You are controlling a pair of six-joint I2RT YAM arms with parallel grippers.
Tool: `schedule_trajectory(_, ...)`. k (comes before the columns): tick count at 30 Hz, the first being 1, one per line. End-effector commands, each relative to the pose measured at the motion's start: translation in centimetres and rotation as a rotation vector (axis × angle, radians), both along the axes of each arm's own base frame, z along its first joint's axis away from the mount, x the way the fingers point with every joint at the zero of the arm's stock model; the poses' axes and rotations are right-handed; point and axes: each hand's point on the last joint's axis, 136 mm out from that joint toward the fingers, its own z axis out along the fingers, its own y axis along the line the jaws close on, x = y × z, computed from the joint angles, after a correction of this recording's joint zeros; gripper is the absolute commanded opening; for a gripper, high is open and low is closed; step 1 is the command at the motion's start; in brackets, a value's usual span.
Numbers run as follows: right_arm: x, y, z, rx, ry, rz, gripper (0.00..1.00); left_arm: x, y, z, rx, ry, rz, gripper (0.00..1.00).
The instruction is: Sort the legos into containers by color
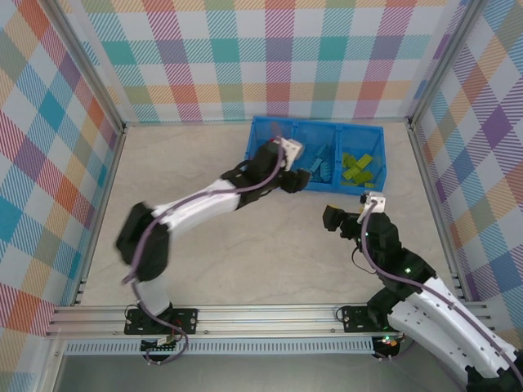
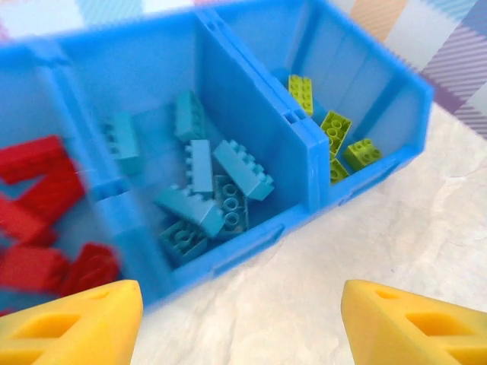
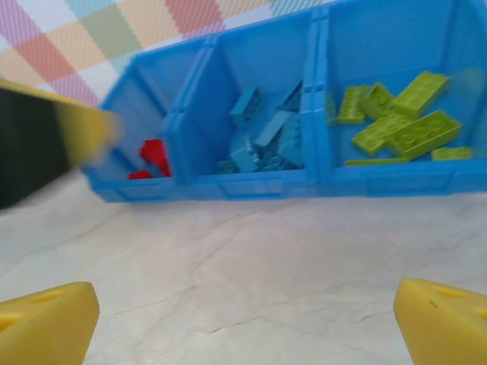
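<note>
Top external view: the blue bin tray [image 1: 372, 131] stands at the far side of the table [image 1: 188, 163]. The left gripper [image 1: 292, 180] is at the tray's near edge, its arm covering part of the left compartment. The right gripper [image 1: 331, 219] hangs over bare table, near the tray's front but apart from it. Light blue legos [image 1: 319, 167] lie in the middle compartment and lime green legos [image 1: 359, 167] in the right one. Left wrist view: the yellow fingers [image 2: 72, 323] stand wide apart with nothing between them, above the table just short of the tray. Red legos [image 2: 38, 220] fill the left compartment, light blue the middle, lime green the right. Right wrist view: the fingers [image 3: 46, 323] are spread wide and hold nothing. The tray lies ahead with the same three colours, one per compartment.
</note>
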Motion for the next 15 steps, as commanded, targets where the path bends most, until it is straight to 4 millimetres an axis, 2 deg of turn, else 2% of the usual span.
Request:
schedule_trajectory(1,3.1,-2.3,-1.1,-0.170,-0.026,-0.102,1.00,-1.6,5.8,5.0,-0.090,-0.182,0.168,0.74)
schedule_trajectory(4,6.5,-3.6,-3.5,-0.166,0.053,-0.128,1.00,-2.9,12.7,3.5,0.014,-0.239,0.348,0.86)
schedule_trajectory(8,10.5,-5.2,-6.4,-0.228,0.091,-0.163,1.00,-3.8,21.9,0.2,0.153,-0.257,0.603,0.95)
schedule_trajectory(11,12.8,-6.4,-7.6,-0.269,0.147,-0.191,1.00,-4.7,27.1,-1.6,0.187,-0.253,0.735,0.97)
schedule_trajectory(15,15.2,-7.5,-7.8,-0.263,0.141,-0.195,1.00,-5.4,31.1,-3.8,0.199,-0.254,0.812,1.00)
